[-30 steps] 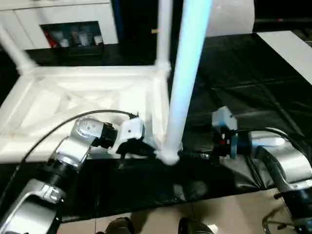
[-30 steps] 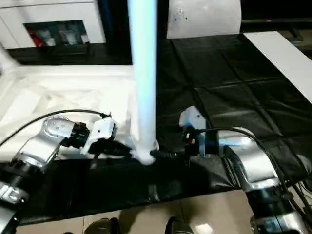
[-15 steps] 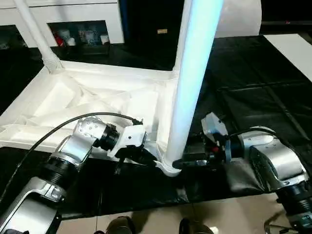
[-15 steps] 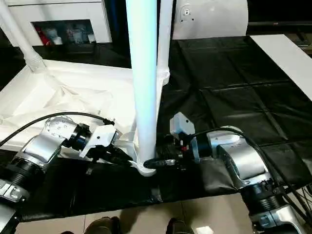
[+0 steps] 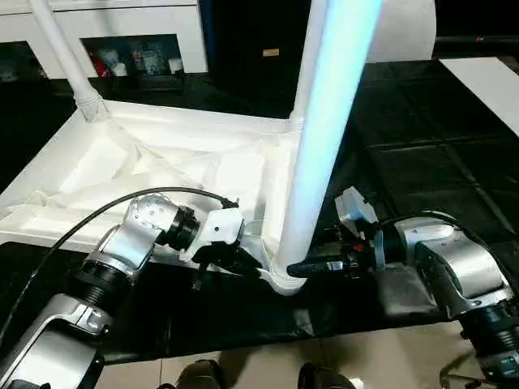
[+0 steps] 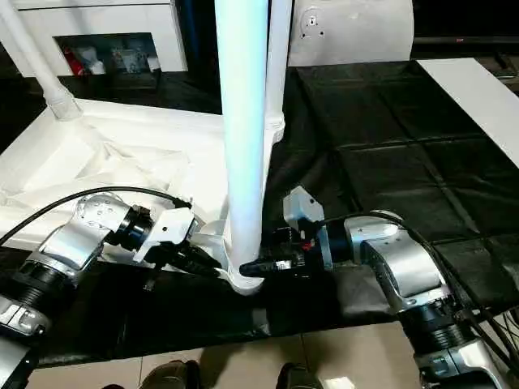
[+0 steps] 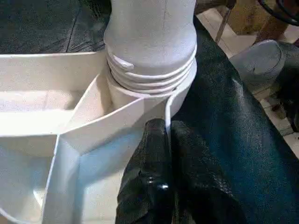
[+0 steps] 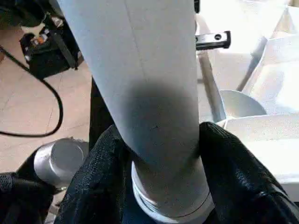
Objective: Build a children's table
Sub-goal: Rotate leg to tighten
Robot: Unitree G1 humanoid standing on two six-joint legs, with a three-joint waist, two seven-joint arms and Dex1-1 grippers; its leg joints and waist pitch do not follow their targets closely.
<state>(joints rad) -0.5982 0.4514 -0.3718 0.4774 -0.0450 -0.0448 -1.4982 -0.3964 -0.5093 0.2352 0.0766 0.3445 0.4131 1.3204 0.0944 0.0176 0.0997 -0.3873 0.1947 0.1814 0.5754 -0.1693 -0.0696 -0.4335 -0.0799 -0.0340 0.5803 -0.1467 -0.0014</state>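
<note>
Tabletop [image 5: 138, 174] lies underside up on the black mat [image 5: 422, 154], ribs showing. A leg [image 5: 324, 138] stands upright in its near corner socket [image 5: 280, 275], thread rings visible at the base in the left wrist view. Two more legs stand in the far corners. Left gripper [image 7: 163, 140] is clenched on the tabletop's thin rim wall just beside that socket. Right gripper [image 8: 159, 154] grasps the near leg low down, one black finger on each side, touching the tube just above the socket.
</note>
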